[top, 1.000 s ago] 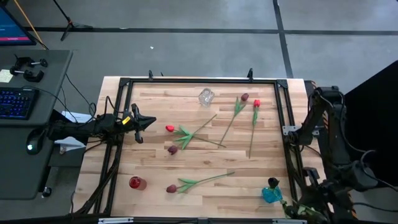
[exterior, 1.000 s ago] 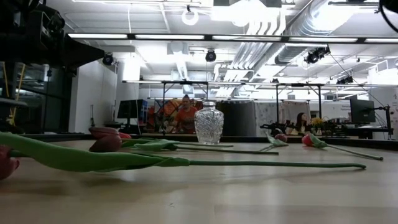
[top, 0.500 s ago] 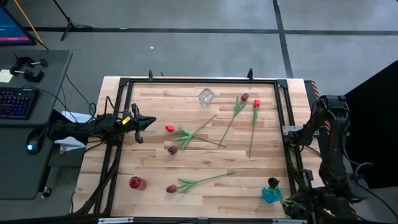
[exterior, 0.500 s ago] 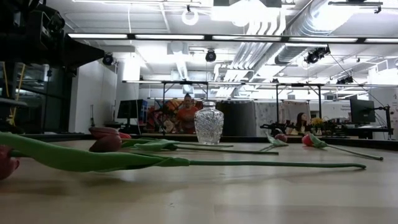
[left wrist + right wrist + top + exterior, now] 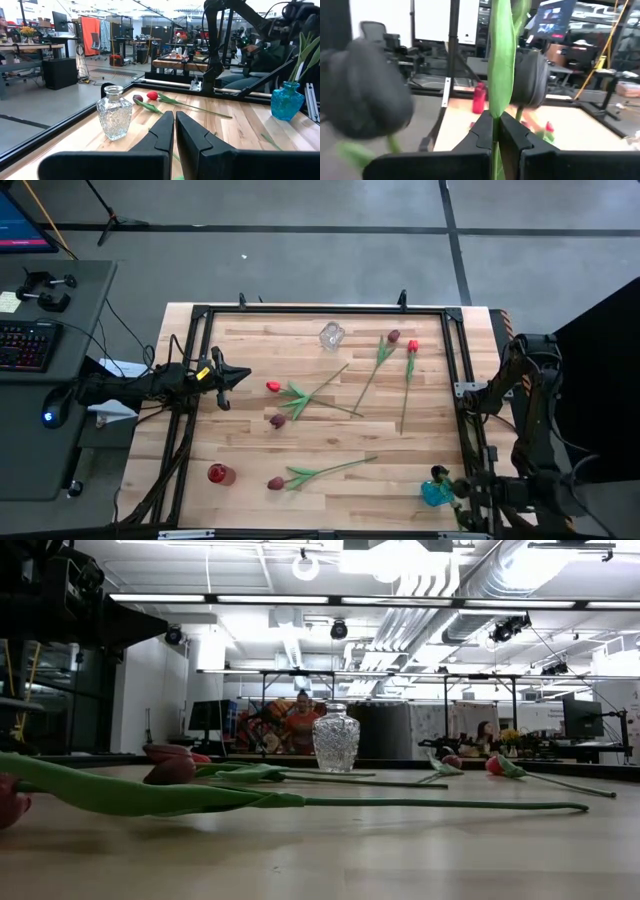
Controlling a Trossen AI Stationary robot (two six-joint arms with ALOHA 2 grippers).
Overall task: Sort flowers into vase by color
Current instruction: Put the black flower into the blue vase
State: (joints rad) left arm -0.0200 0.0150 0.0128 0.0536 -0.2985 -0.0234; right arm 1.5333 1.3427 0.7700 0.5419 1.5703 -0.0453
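Several tulips lie flat on the wooden table: a red one, maroon ones and another red one. A blue vase at the near right corner holds dark-headed flowers. My right gripper is beside this vase, shut on a green stem. Blurred dark heads show close to it. My left gripper is shut and empty at the table's left edge, level above the wood. My right gripper pinches a flower's green stem between its two fingers. The fingers come level from the table's right side and lie across the stem. The stem stands upright. Its lower end is hidden below the fingers.
A clear cut-glass vase stands at the far middle and also shows in the left wrist view. A small red vase stands near left. A black frame rings the table. People stand in the room behind the table.
My right arm has shifted at the near right corner, and its gripper has drawn closer to the blue vase. The flowers on the table lie as before.
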